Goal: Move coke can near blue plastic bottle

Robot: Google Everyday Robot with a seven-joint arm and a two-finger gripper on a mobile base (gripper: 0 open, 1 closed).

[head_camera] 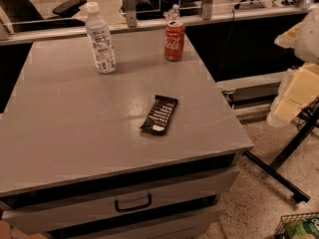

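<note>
Seemingly an office: black swivel chairs [70, 6] stand at the frame's upper left and upper right, beyond a grey metal drawer cabinet [124, 203]. The pale gripper [293, 99] hangs at the right edge.

Showing white Coca-Cola script down the side of the red coke can [174, 40]. Carrying only fine print too small to read on the pale label of the blue plastic bottle [101, 45] and on the dark snack wrapper [159, 114]. Hanging at the right edge of view, well apart from the can: the gripper [293, 99].

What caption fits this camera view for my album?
Coke can and blue plastic bottle stand apart on a gray table, gripper off to its right.
</note>
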